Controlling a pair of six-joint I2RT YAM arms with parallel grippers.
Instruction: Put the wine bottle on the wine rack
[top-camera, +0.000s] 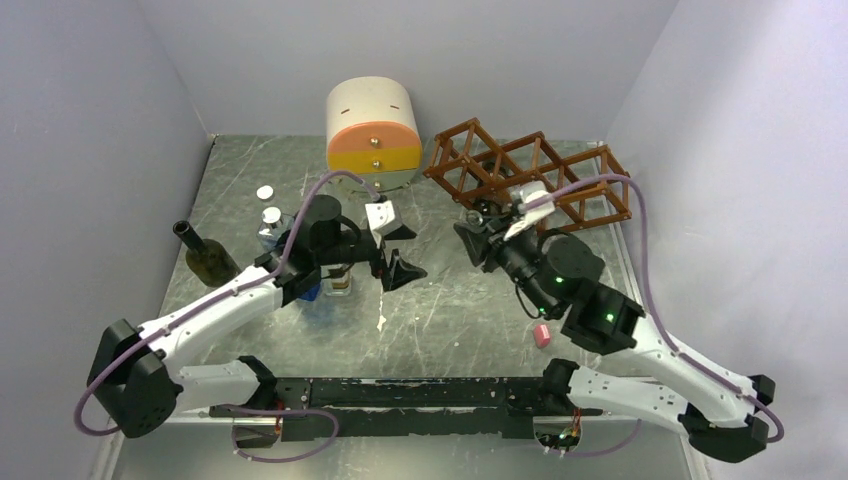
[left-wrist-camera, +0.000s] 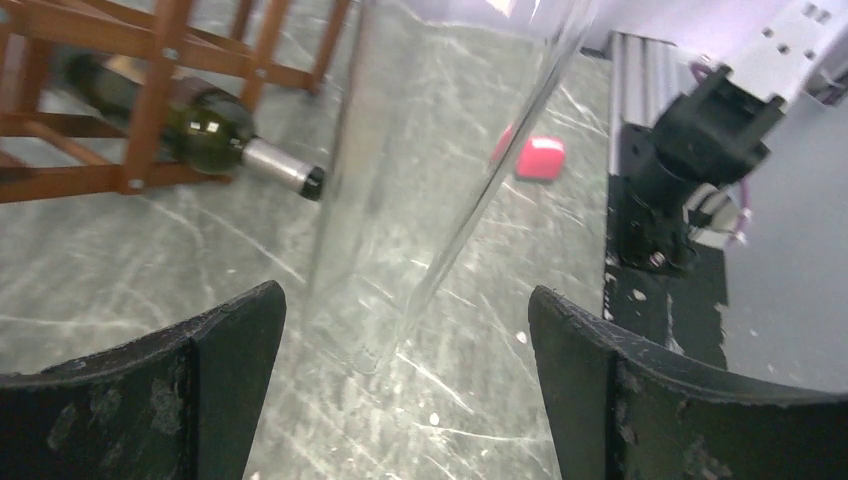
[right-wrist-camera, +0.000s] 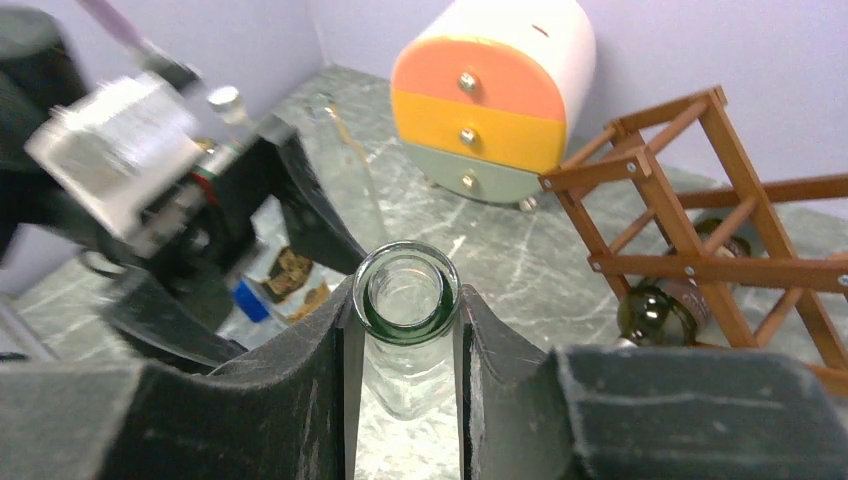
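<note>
The wine rack (right-wrist-camera: 700, 268) is standing at the table's far right, cradling one dark bottle (left-wrist-camera: 205, 135) in a bottom cell with its neck poking out. A clear wine bottle (right-wrist-camera: 405, 380), empty-looking with a greenish rim, is waiting just in front of the rack, not yet in any cell. The right gripper (right-wrist-camera: 405, 330) is pinching its neck just under the mouth. The left gripper (left-wrist-camera: 405, 380) is hanging spread and empty nearby. By the look of it, tilting the bottle and sliding it into a free cell are remaining.
</note>
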